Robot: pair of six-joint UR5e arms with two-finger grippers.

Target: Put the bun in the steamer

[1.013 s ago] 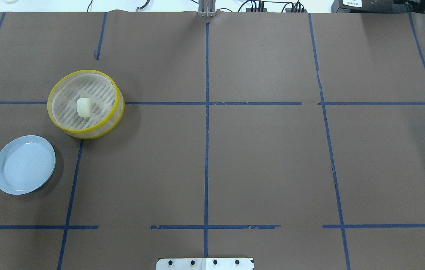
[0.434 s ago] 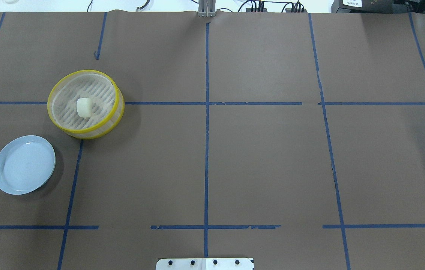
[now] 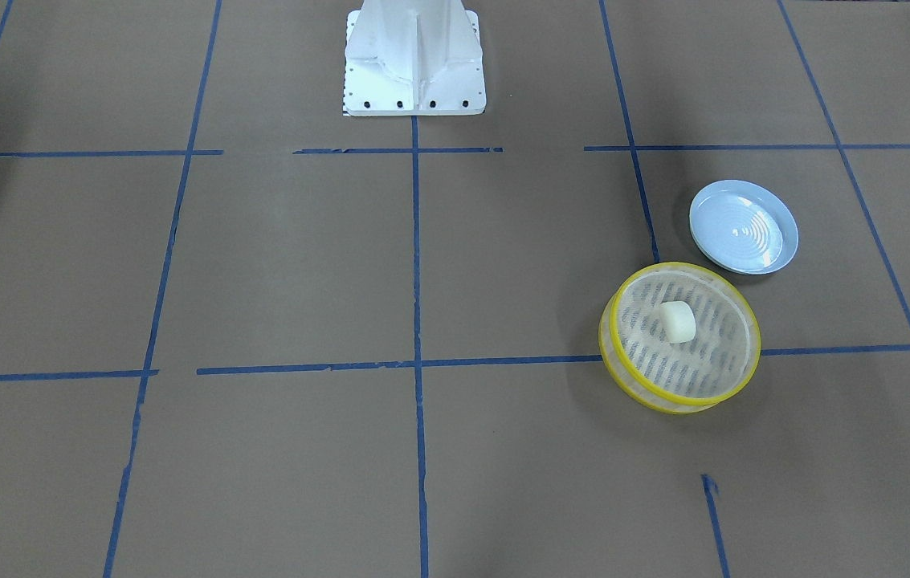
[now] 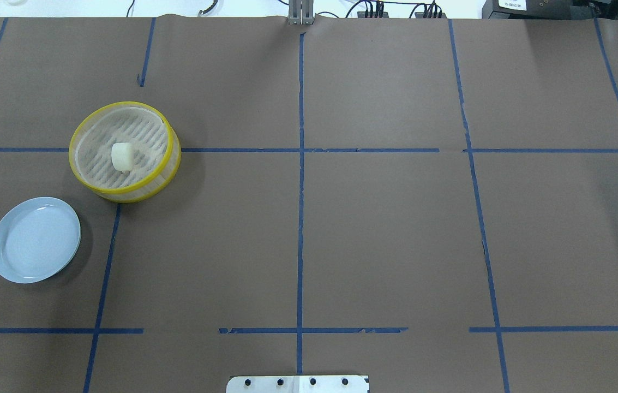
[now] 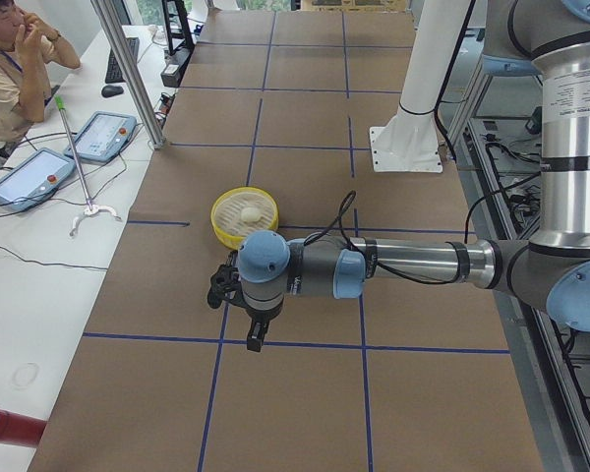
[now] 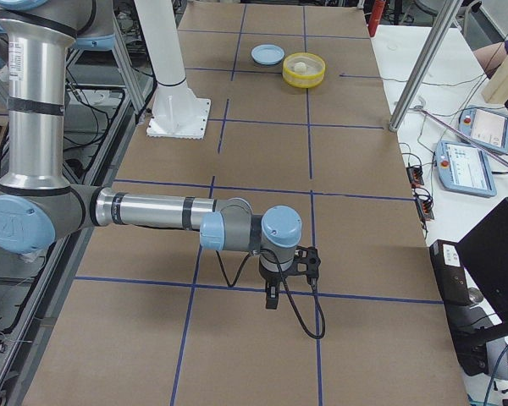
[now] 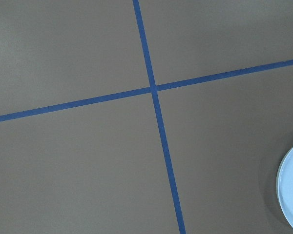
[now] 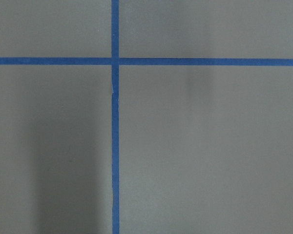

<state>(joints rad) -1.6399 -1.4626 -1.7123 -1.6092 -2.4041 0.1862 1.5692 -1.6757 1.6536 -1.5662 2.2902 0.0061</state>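
The bun (image 4: 122,156) sits inside the steamer (image 4: 134,192), on the slatted floor near its middle, touched by neither arm. Seen from the table's left end, the left gripper (image 5: 255,339) hangs fingers-down over bare paper, and the steamer lies beyond those fingers, farther along the table and apart from them. Seen from the opposite end, the right gripper (image 6: 272,298) also points down over bare paper, and the bun and steamer lie well apart from its fingers, near the table's far end. Both grippers show only in these two side views, so I cannot tell whether their fingers are spread or closed. Nothing can be seen between them.

A pale blue plate (image 4: 35,240) lies near the steamer without touching it, on the side toward the left fingers. Its rim edges into the left wrist camera's view.

The table (image 4: 385,229) is covered in brown paper marked into a grid with blue tape. The robot's white pedestal (image 3: 414,56) stands on it at mid-length. Past the far edge, an operator (image 5: 10,69) sits at a white side bench with a hand raised to the face. Two tablet-like control pendants (image 5: 103,136) lie on that bench.

Counted: one bun, one steamer, one plate, two arms, two pendants, one operator.
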